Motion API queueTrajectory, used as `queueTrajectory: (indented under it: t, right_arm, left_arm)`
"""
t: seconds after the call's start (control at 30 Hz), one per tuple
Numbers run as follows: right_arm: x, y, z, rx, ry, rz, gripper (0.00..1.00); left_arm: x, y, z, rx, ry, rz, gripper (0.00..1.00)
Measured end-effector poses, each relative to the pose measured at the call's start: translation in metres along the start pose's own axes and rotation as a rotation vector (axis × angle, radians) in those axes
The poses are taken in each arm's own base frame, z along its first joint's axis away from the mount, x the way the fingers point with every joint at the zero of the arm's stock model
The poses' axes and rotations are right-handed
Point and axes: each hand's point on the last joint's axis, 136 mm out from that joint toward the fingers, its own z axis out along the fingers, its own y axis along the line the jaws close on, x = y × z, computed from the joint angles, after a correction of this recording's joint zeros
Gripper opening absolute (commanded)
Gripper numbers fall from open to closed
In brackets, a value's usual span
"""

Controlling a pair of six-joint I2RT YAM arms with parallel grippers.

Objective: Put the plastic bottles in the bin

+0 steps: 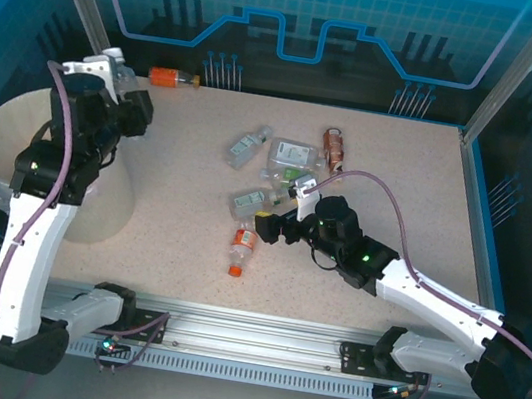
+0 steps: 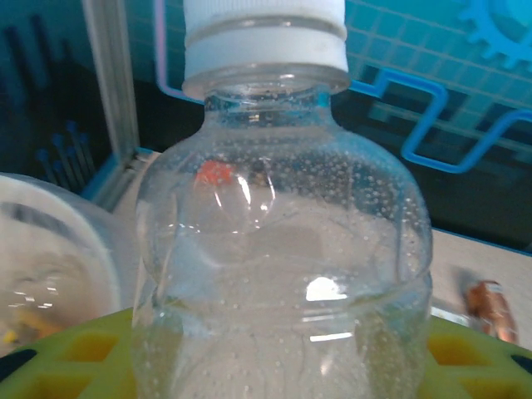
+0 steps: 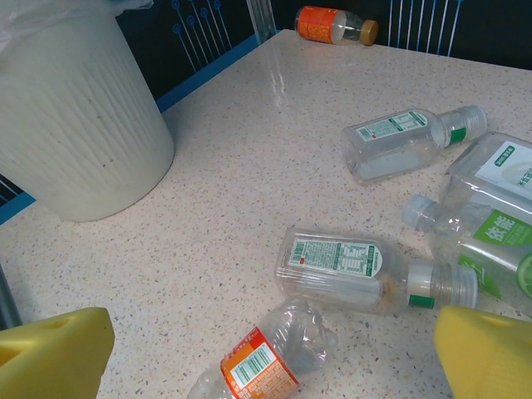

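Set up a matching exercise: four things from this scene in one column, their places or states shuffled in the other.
1. white-capped clear bottle
2. orange bottle
3. bin
4. right gripper

a. open, near the middle of the table
b. standing at the table's left side
c. lying at the table's far edge
d. held in the left gripper

Pairs: 1-d, 2-c, 3-b, 4-a.
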Motion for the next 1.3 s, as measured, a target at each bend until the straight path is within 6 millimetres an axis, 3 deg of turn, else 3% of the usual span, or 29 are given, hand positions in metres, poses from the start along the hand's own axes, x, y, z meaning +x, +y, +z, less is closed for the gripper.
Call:
queueTrajectory:
  t: [0.33, 0.6, 0.77, 0.93, 1.3]
  right_arm:
    - [-0.007, 0.004, -0.006, -0.025, -0.020, 0.020, 1.00]
    - [-0.007, 0.006, -0.006, -0.037, -0.022, 0.011, 1.00]
    - [-0.008, 0.008, -0.005, -0.046, -0.018, 0.001, 1.00]
    - [-0.012, 0.013, 0.001, -0.062, -0.010, -0.003, 1.00]
    - [-0.003, 0.018, 0.012, -0.091, 0.043, -0.007, 1.00]
  left_arm:
    - [-0.021, 0.092, 0.004, -0.326, -0.072, 0.000, 0.42]
    - [0.004, 0.169, 0.012, -0.565, -0.025, -0.061, 0.42]
    - [0.031, 0.210, 0.016, -0.672, 0.021, -0.110, 0.43]
    - [0.050, 0.227, 0.028, -0.713, 0.065, -0.119, 0.43]
    - [0.053, 0.251, 0.043, -0.760, 0.048, -0.139, 0.55]
